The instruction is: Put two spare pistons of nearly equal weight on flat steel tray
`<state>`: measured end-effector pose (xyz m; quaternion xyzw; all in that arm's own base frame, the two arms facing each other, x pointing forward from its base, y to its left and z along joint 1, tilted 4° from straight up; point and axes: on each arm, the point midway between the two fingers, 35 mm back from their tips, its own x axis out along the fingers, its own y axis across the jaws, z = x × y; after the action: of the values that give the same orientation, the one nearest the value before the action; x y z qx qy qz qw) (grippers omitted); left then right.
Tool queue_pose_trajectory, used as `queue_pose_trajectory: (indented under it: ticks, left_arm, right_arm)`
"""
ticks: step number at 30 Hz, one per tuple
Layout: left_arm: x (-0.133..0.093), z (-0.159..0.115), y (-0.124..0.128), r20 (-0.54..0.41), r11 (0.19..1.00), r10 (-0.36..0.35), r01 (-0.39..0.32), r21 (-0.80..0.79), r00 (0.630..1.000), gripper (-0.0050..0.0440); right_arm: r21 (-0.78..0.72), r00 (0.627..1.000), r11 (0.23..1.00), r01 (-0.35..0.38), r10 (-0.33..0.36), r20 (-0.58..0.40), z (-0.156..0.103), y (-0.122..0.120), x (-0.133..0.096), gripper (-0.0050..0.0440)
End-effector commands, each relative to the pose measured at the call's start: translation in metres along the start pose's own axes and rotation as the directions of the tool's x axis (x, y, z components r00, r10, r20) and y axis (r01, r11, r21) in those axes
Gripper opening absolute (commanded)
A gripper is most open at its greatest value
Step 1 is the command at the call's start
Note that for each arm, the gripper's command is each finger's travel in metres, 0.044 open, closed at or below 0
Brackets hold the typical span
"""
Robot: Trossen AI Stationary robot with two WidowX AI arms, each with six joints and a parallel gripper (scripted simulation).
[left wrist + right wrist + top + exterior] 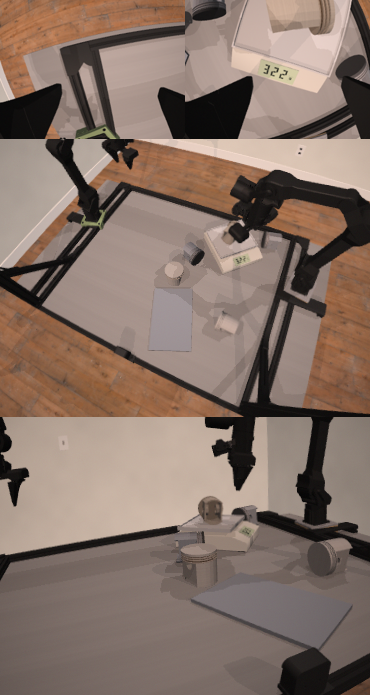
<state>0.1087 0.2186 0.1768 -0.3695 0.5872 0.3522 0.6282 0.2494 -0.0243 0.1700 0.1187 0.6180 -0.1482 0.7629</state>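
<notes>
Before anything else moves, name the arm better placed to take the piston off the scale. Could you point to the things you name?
Right. Its open pincer [240,488] [297,79] hangs just above the scale [241,260] [227,540] [278,72] and piston [229,235] [210,509] [297,15]; the left pincer [121,161] [112,91], also open, hangs off beyond the bench's far edge.

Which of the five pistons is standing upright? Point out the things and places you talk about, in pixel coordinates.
The pale one [174,271] [199,566] beside the flat tray's [171,319] [272,608] short edge, crown up; the other four lie on their sides.
</notes>
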Motion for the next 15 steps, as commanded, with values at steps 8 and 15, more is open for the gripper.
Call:
queue_pose_trajectory:
  ticks: [8, 15]
  left_arm:
    - [0.0, 0.0, 0.0, -0.001, 1.0, -0.003, 0.003, 0.002, 1.0, 0.044]
    - [0.0, 0.0, 0.0, -0.001, 1.0, -0.003, 0.003, 0.002, 1.0, 0.044]
  right_arm:
    - [0.211, 0.987, 0.977, 0.023, -0.055, 0.15, -0.046, 0.018, 0.016, 0.0378]
    - [0.312, 0.972, 0.95, 0.022, -0.093, 0.215, -0.054, 0.021, 0.019, 0.0378]
